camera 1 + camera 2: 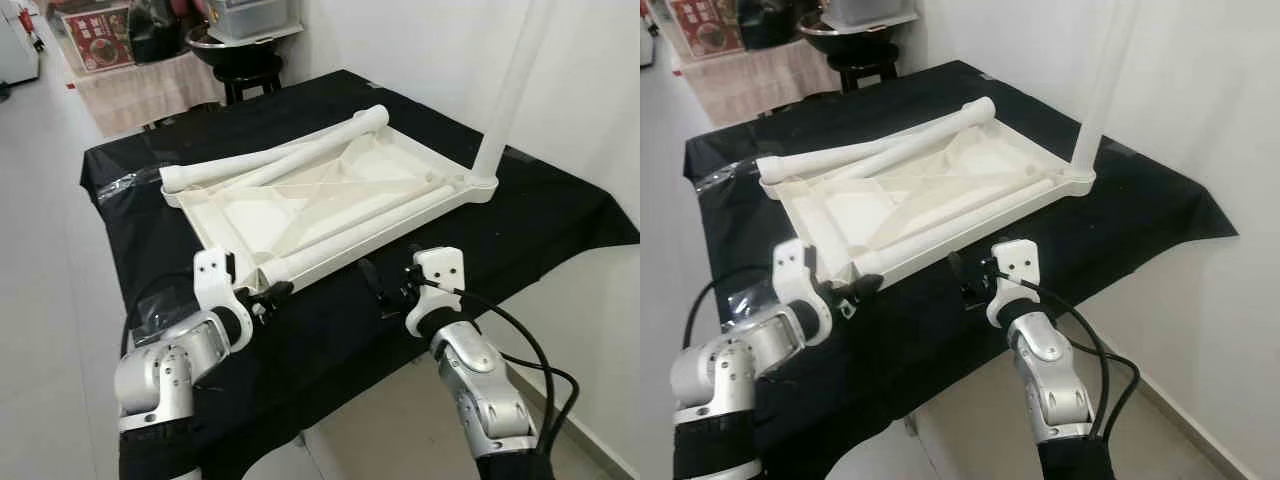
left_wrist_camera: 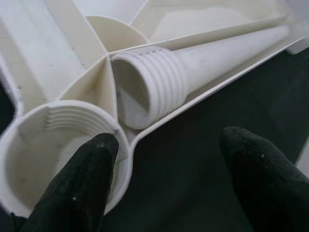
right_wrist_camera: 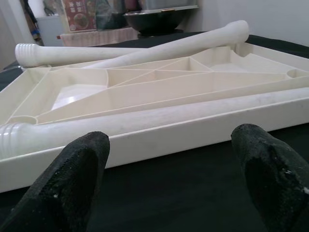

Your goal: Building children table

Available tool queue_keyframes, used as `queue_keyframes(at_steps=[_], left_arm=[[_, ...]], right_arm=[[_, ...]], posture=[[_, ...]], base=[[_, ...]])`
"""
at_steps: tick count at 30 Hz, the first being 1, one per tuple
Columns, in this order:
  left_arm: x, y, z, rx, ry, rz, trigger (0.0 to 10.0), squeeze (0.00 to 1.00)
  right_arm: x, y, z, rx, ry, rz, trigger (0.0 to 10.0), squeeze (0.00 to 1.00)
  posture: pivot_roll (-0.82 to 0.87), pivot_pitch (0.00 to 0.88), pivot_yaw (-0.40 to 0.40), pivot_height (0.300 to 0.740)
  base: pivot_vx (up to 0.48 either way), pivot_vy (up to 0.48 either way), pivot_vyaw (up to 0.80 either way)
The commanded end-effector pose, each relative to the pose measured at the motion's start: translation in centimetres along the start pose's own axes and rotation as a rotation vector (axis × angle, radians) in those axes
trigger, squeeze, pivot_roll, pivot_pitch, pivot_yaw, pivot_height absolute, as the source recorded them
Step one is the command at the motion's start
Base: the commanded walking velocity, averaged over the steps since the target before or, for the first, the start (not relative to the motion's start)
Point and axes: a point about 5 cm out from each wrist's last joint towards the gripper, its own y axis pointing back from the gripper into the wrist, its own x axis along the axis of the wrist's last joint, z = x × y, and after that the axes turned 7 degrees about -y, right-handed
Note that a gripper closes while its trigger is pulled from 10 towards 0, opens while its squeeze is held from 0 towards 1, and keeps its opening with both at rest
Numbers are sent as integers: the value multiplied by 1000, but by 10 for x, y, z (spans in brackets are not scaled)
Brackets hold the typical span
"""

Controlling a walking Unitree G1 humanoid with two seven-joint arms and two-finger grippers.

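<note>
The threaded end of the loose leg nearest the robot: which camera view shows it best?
The left wrist view: the threaded end is close and sharp, its ridges and hollow opening plain, beside an empty socket. The right wrist view shows it sideways at the picture's edge. Both eye views show it small, near the left gripper.

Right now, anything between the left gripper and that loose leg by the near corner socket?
Only the tray's white edge. The left gripper is open just short of the threaded leg; the corner socket sits beside it.

Both silver arms reach forward, left gripper (image 1: 268, 296) and right gripper (image 1: 385, 290) level, jaws spread apart.
</note>
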Motion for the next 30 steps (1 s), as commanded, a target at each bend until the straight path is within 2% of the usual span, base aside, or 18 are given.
queue_keyframes(at_steps=[1,5,9,14,19,25,30], left_arm=[[-3,-3,1,-50,49,-30,10000,0],[8,-9,-4,-67,93,4,10000,0],[18,-11,-5,-69,98,26,10000,0],[35,-8,-4,-41,39,69,10000,0],[36,-5,-4,5,-24,57,10000,0],[37,-8,1,-27,16,53,10000,0],[28,-16,2,-60,35,9,10000,0]], right_arm=[[-4,1,-2,5,4,-5,10000,0],[-4,1,-3,4,1,-3,10000,0],[-4,1,-3,3,-1,-2,10000,0],[-4,2,-3,-1,-10,-1,10000,0],[-3,2,-3,-1,-14,-1,10000,0],[-3,1,-3,0,-18,-3,10000,0],[-3,1,-3,0,-17,-3,10000,0]], posture=[[-58,91,57,740],[-60,94,59,740],[-62,97,59,740],[-65,101,64,740],[-63,109,65,740],[-61,110,63,740],[-71,113,66,740]], base=[[0,0,0],[0,0,0],[0,0,0],[0,0,0],[0,0,0],[0,0,0],[0,0,0]])
